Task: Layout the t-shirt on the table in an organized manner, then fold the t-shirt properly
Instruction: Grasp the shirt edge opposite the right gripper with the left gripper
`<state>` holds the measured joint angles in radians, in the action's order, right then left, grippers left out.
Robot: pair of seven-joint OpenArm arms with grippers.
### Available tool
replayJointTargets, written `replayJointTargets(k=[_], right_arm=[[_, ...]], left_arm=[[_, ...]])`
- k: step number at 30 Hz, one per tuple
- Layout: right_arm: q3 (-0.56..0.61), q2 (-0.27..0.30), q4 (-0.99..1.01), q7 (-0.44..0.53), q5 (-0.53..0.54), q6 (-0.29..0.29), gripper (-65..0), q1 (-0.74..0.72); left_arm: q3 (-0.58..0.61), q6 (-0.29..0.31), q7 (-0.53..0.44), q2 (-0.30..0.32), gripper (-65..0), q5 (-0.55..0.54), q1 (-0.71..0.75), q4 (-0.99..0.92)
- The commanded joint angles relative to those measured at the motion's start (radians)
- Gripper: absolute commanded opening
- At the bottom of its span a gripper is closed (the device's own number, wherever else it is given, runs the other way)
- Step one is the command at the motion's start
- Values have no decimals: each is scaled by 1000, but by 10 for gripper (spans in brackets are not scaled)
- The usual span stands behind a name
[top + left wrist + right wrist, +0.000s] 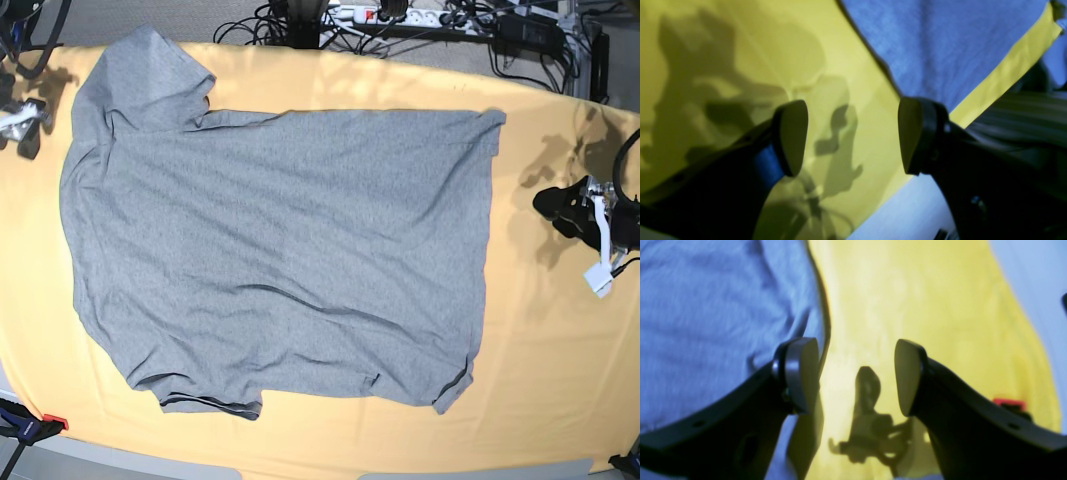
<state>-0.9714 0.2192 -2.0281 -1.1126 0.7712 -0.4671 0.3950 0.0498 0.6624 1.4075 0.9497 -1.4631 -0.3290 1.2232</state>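
Layout step complete: the t-shirt [280, 250] lies spread on the table [560, 340]. My left gripper [853, 136] and right gripper [853, 375] are both spread, empty. Next: pinch an edge for folding.

One t-shirt [270, 255] out there, and one table [545, 345] under it. Two grippers on show: the left gripper [556, 208] at the right edge, the right gripper [22, 125] far left. One red-tipped clamp [30, 425] at the near left corner.
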Motion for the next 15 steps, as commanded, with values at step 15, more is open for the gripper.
replayJointTargets(k=[15], right_arm=[[-5, 16, -16, -26, 153, -94, -273, 45]], left_arm=[[-158, -5, -11, -103, -213, -20, 322, 12]])
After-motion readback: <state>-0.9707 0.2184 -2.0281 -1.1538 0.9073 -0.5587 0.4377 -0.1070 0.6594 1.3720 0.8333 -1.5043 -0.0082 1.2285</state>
